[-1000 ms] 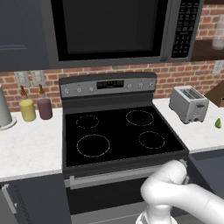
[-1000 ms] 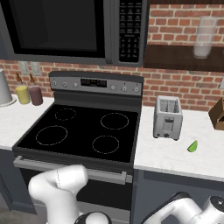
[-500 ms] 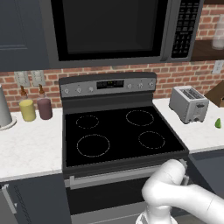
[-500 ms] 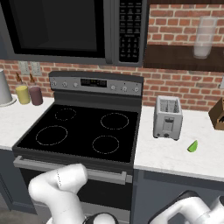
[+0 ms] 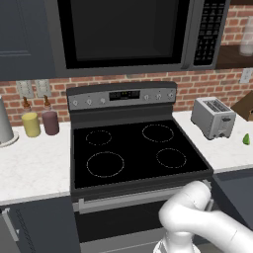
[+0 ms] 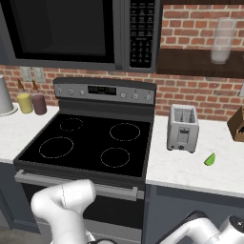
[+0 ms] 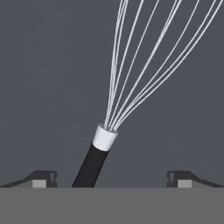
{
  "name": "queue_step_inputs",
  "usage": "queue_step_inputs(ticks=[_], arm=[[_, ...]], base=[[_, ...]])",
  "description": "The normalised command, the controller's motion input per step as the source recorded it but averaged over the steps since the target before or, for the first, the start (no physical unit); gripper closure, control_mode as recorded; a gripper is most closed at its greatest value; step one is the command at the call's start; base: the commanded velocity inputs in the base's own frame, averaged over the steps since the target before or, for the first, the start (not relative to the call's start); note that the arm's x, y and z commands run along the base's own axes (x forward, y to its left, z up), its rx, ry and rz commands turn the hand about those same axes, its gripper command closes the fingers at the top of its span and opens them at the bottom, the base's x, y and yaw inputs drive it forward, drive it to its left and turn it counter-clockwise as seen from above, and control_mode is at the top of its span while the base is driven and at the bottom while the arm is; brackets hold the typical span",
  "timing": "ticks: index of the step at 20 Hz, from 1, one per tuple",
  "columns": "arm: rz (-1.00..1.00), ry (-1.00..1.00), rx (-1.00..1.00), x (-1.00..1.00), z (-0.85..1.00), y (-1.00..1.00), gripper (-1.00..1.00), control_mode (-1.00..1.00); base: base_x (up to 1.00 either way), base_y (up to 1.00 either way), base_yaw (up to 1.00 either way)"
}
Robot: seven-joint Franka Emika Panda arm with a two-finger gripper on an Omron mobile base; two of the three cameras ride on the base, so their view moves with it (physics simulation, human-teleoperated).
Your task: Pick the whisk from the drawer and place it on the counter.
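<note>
Little has shifted since the earlier frames: stove, toaster and jars sit as before in both base views, and only the arm's white elbow has sunk a touch lower in front of the oven. In the hand view the whisk (image 7: 105, 138) lies on the dark drawer (image 7: 48, 78) floor, its black handle running down toward 7 o'clock between the fingertips (image 7: 43, 178) and its white collar and wires fanning up toward 12 and 1 o'clock. The gripper (image 7: 111, 180) stands wide, one tip at 9 o'clock and one at 3 o'clock of the handle, touching nothing. The step in hand looks like the final approach before the grasp. Next the hand likely needs to settle lower, shift slightly so the slanted handle sits centred, then close on the handle rather than the springy wires. Lifting out, the drawer walls and the oven front may crowd the arm. The counter (image 5: 34, 168) at 9 o'clock of the stovetop (image 5: 133, 153) holds two jars (image 5: 40, 122); at 3 o'clock stand a toaster (image 6: 182, 127) and a small green thing (image 6: 209, 159), with bare stone between for the set-down.
</note>
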Motion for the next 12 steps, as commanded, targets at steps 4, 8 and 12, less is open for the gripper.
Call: queue_step_inputs(ticks=[4, 8, 12], arm=[[0.00, 0.00, 0.00, 0.00, -0.14, 0.13, -1.00, -1.00], [0.00, 0.00, 0.00, 0.00, -0.23, 0.03, -1.00, -1.00], [0.00, 0.00, 0.00, 0.00, -0.28, 0.00, -1.00, -1.00]], base=[[0.00, 0.00, 0.00], [0.00, 0.00, 0.00], [0.00, 0.00, 0.00]])
